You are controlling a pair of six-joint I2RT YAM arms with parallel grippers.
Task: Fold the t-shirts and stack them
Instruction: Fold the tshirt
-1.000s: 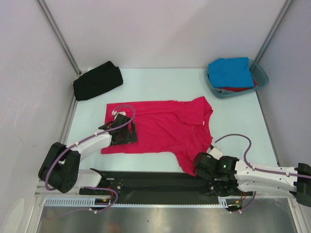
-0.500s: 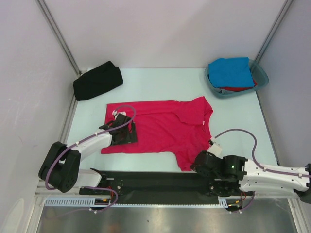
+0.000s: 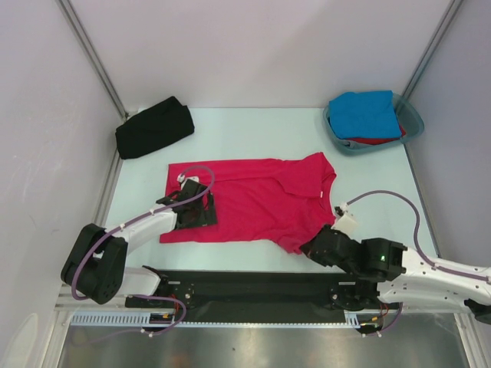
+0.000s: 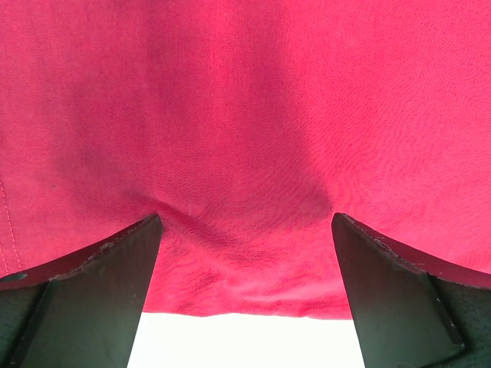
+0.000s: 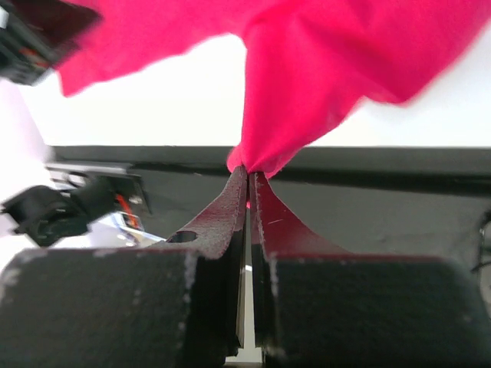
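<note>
A crimson-pink t-shirt (image 3: 245, 201) lies spread flat mid-table, its neck with a small white label to the right. My left gripper (image 3: 196, 213) rests on the shirt's left part, open, its dark fingers (image 4: 107, 268) wide apart over the pink cloth (image 4: 245, 130) by its edge. My right gripper (image 3: 306, 249) is shut on the shirt's near sleeve, and a bunch of cloth (image 5: 307, 69) rises from the closed tips (image 5: 248, 170). A folded black t-shirt (image 3: 153, 128) lies at the back left. A bright blue t-shirt (image 3: 367, 113) sits on a red one (image 3: 377, 141) in the tub.
The translucent teal tub (image 3: 413, 116) stands in the back right corner. White walls with metal posts close in the left, back and right. A black base rail (image 3: 230, 285) runs along the near edge beneath both arms.
My right gripper closed on the near sleeve and lifted it away from the near edge, toward the shirt's body. The left gripper stayed open and still.
</note>
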